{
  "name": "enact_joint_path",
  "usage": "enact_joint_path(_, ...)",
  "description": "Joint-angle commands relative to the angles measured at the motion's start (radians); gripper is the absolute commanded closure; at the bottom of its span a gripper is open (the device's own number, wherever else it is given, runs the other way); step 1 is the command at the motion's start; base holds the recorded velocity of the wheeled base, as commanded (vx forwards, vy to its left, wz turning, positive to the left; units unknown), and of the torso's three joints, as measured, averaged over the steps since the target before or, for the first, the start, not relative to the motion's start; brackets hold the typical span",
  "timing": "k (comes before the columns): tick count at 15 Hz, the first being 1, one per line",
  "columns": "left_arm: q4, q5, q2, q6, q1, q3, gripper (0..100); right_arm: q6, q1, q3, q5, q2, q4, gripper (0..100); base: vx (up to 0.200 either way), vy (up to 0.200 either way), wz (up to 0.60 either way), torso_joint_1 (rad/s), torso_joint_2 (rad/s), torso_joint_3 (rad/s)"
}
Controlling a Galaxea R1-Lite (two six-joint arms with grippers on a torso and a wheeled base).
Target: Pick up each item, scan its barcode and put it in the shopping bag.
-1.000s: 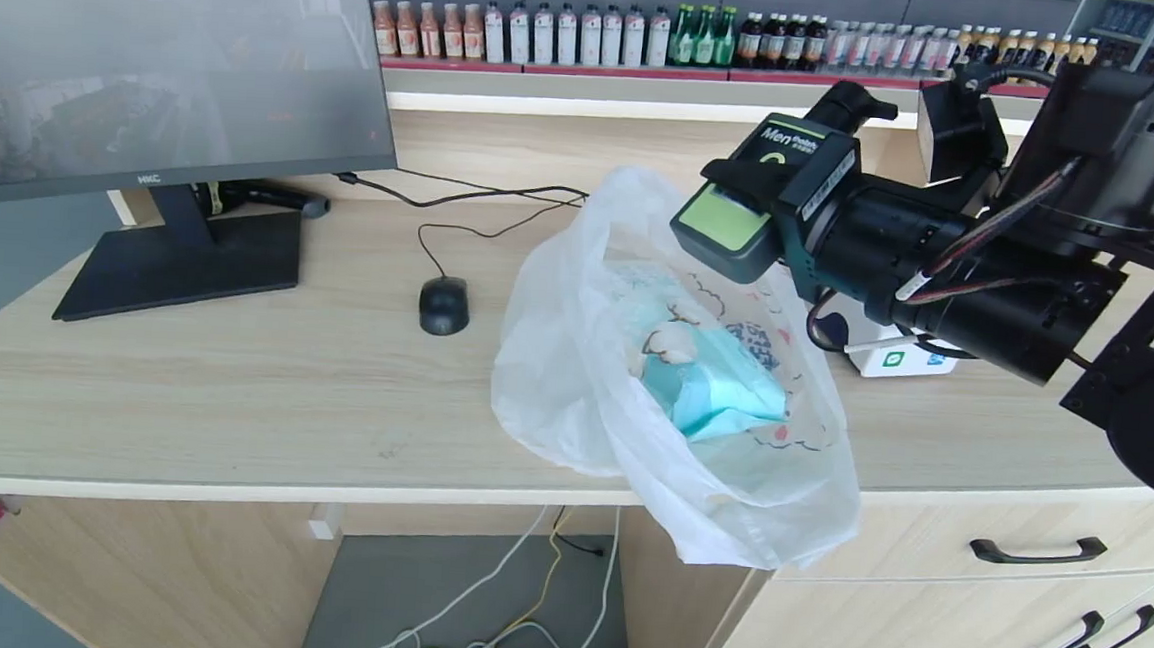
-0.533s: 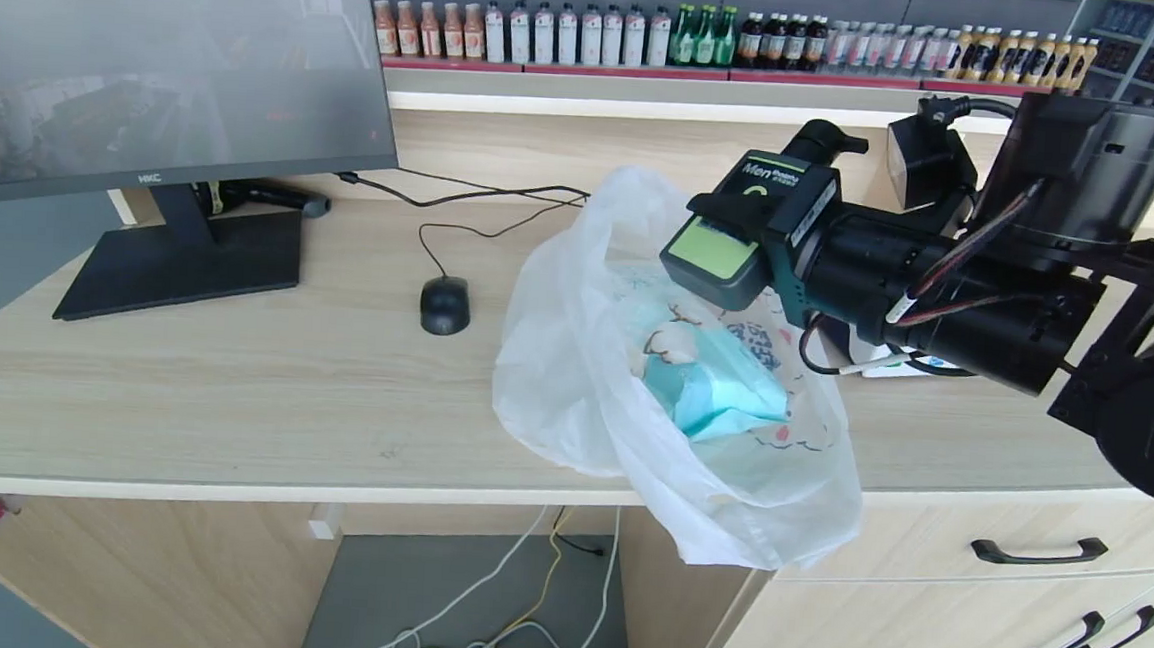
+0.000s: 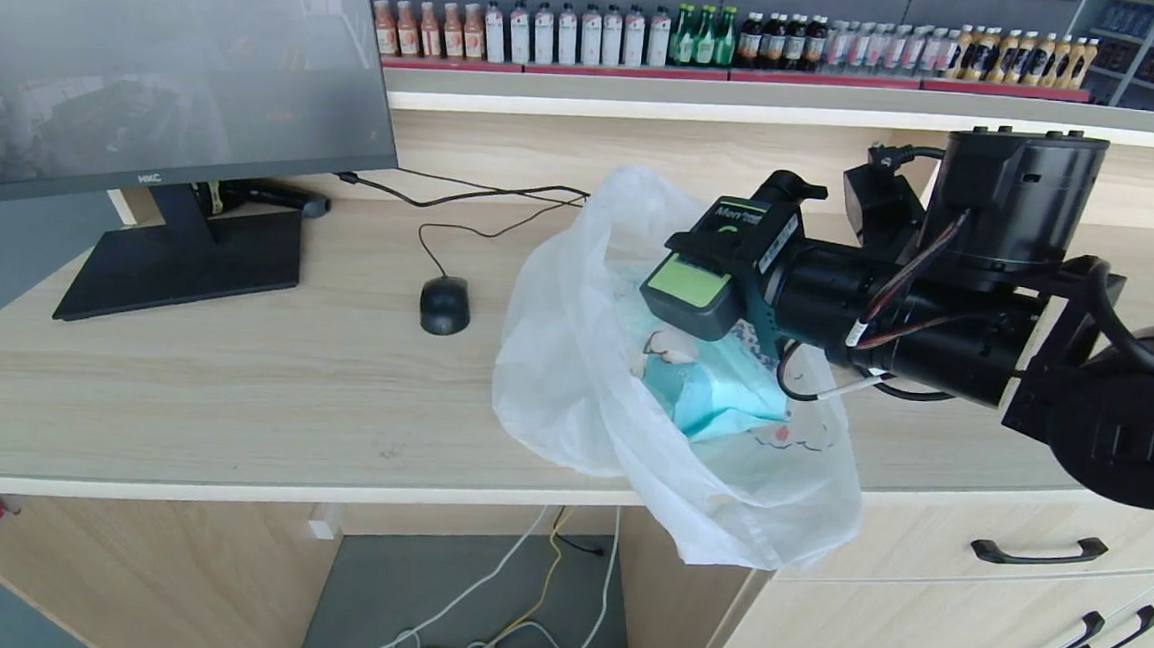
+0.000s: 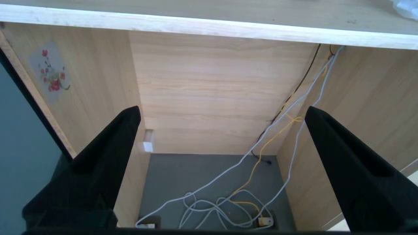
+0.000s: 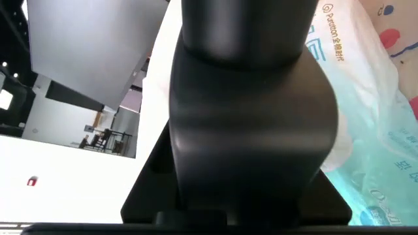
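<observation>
Left gripper [image 4: 225, 160]: fingers spread wide, empty, aimed under the table [image 3: 233, 373].
Bag [image 3: 553, 383]: on the table, blue pack [image 3: 723, 393] inside.
Bottle [image 3: 715, 272]: clamped in right gripper [image 3: 741, 259], just above the bag. Long axis tilted, base down toward the bag, cap [image 3: 794, 187] up and away.

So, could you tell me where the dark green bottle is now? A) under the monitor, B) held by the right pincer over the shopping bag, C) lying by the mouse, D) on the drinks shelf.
B: the right pincer grips the dark green bottle in the air over the shopping bag.
</observation>
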Motion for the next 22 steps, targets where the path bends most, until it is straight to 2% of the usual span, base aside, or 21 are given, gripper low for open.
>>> enact_joint_path(1,0.0,0.0,0.0,0.0,-0.001,0.0,0,0.002,0.019,-0.019,0.0,0.004,0.018,100,0.0,0.0,0.0,0.0,0.0,0.0)
enact_joint_path(11,0.0,0.0,0.0,0.0,0.0,0.0,0,0.009,0.034,-0.095,-0.005,0.037,0.159,100,0.0,0.0,0.0,0.0,0.0,0.0)
enact_joint_path(15,0.0,0.0,0.0,0.0,0.0,0.0,0,0.043,0.037,-0.161,-0.006,0.08,0.159,100,0.0,0.0,0.0,0.0,0.0,0.0)
enact_joint_path(22,0.0,0.0,0.0,0.0,0.0,0.0,0,0.046,0.036,-0.154,-0.012,0.112,0.159,100,0.0,0.0,0.0,0.0,0.0,0.0)
